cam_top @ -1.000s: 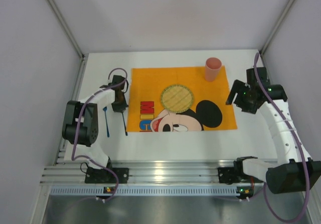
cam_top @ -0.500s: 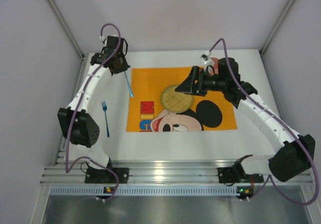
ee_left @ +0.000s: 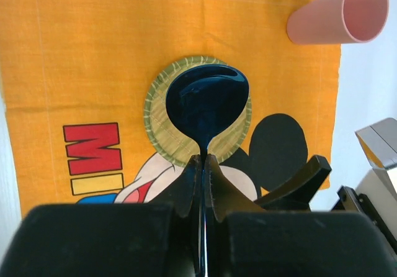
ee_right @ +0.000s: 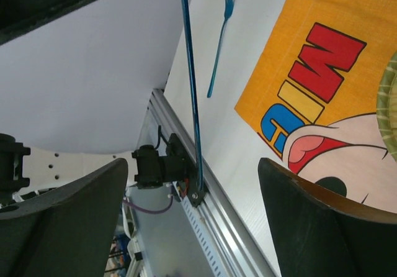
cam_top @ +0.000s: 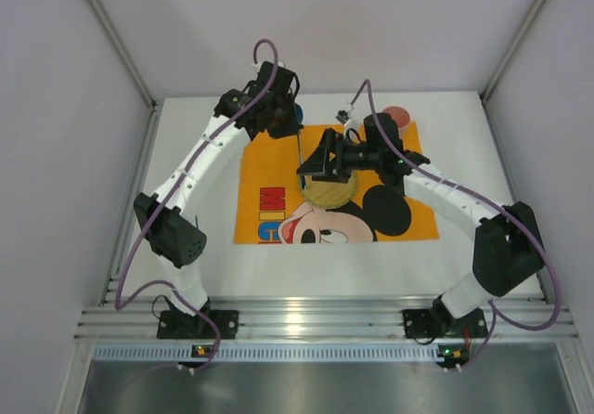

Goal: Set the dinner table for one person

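White table [cam_top: 325, 265] across whole top view, under both arms, grey walls on three sides, arm bases on rail at near edge. Orange Mickey Mouse placemat [cam_top: 264, 168] flat on it, about centre, nearer far side. Round woven green-yellow plate [cam_top: 327, 191] on middle of placemat, over Mickey's head. Pink cup [ee_left: 329, 16] at far right corner of placemat, mostly hidden behind right arm in top view; upright or tipped, cannot tell from wrist angle.

Left end effector [ee_left: 203, 165] raised over far edge of placemat, fingers pressed together on handle of dark blue spoon [ee_left: 208, 100]. Spoon bowl pointing away from wrist camera, overlapping plate in left wrist view; gap to plate, cannot tell.

Right end effector [cam_top: 317, 161] over far left part of plate, fingers spread wide, holding nothing. Blue spoon handle seen between those spread fingers in right wrist view, depth unclear, no contact visible. Two end effectors near each other, apart.

Blue fork [ee_right: 220, 41] flat on bare table left of placemat, near its edge, not touching, tines toward far side, handle end toward rail. Not visible in top view, left arm across that spot.
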